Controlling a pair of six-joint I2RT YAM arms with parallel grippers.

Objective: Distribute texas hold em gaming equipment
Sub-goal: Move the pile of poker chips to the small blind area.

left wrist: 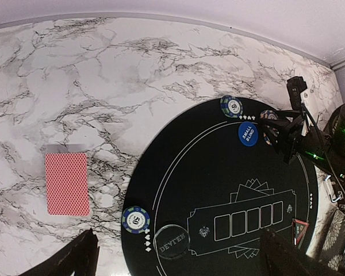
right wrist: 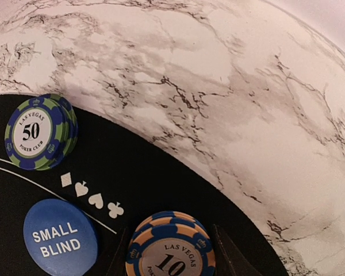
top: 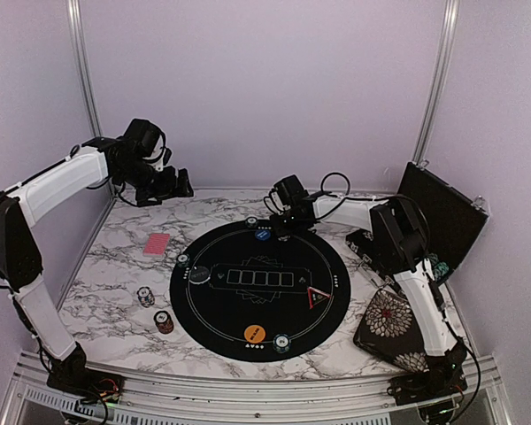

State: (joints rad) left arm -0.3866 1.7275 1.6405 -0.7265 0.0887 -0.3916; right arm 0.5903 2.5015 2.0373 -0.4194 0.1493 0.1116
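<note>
Cropped at the bottom, one orange chip stack (right wrist: 171,244) is sitting clasped in my right gripper (right wrist: 172,257); my left gripper (left wrist: 181,259) is gaping wide.

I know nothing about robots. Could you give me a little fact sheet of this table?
Surface: marble table with round black mat
Left gripper: open, empty, raised over far left corner
Right gripper: shut on 10 chips at mat's far edge
Nearby: Small Blind disc, 50 chips
Cards: face down, on marble left of mat
Right side: floral pouch, black case
</note>
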